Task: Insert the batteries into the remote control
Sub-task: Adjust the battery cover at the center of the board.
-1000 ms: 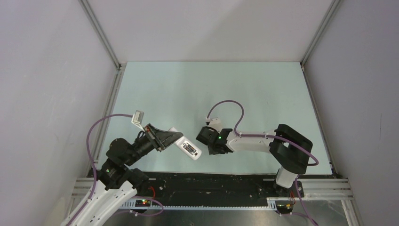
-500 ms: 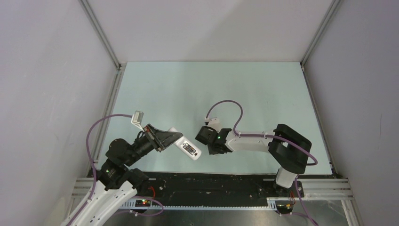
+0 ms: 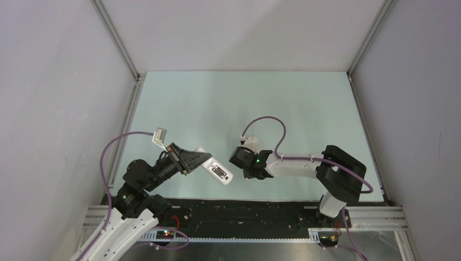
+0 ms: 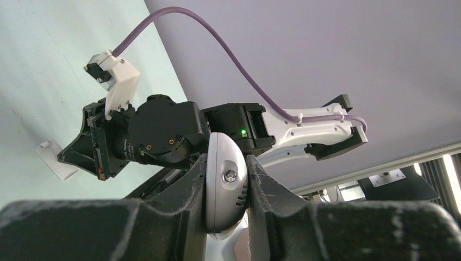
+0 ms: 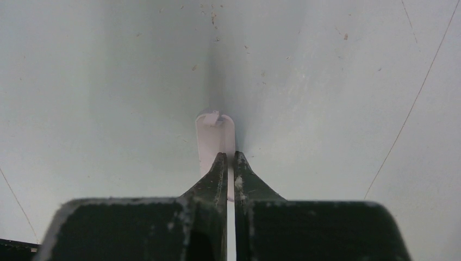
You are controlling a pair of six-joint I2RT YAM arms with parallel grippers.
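Overhead view. The work surface was a pale green table point(image 3: 228, 103) enclosed by plain grey walls point(image 3: 60, 81). The left claw point(image 3: 203, 161) reached in from the lower left of the frame. It was clamped on one end of the remote point(image 3: 220, 174). The remote lay slanted, its free end pointing towards the lower centre of the frame, just beside the right arm's wrist. It hung well above the table. The right claw point(image 3: 240, 161) pointed down at the table near the centre of the frame. Its fingers were hidden beneath the wrist. A purple cable point(image 3: 266, 120) looped above that wrist.

Left wrist view. The left claw point(image 4: 226, 161) was closed firmly on the remote point(image 4: 225, 187), which filled the gap between both fingers point(image 4: 187, 187) and was seen end-on at lower centre. Beyond it, the right claw point(image 4: 69, 155) stood at the left of the frame with a white cover point(image 4: 54, 159) at its tip, against the table point(image 4: 49, 49).

Right wrist view. The right claw point(image 5: 228, 157) was closed to a narrow slit above the white cover point(image 5: 212, 136). The cover ran up from beneath the fingertips point(image 5: 217, 163) at centre frame. Only a thin white strip showed in the gap. The table point(image 5: 108, 81) filled the background. Contact between cover and table could not be confirmed.
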